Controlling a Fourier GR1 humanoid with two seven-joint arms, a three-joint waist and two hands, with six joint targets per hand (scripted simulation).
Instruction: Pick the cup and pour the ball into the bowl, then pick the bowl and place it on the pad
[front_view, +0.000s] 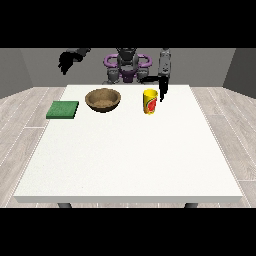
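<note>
Grey walls and a pale plank floor are surrounding the big white table (130, 150), robot torso (127, 67) sitting at the far edge.

Going from the view's left: the hand at the view's left (66, 61) is hanging raised in the air off the table's far left corner, touching nothing, its fingers pointing down; cannot tell whether they are curled or relaxed. Below that hand and nearer the camera, the green pad (63, 109) is lying flat, overhanging the table's left edge. To the right of the pad, and well apart from that raised hand, the brown wooden bowl (103, 99) is sitting upright on the table. Bowl and pad are near each other, not touching.

Further right, the yellow cup (150, 101) with a red mark is standing upright, apart from the bowl. No ball is showing; the cup's inside is too small to read.

The hand at the view's right (162, 91) is hanging just beside the cup's right rim, fingers pointing straight down, looking extended, not wrapping the cup. Cannot tell if a fingertip is touching the rim.
</note>
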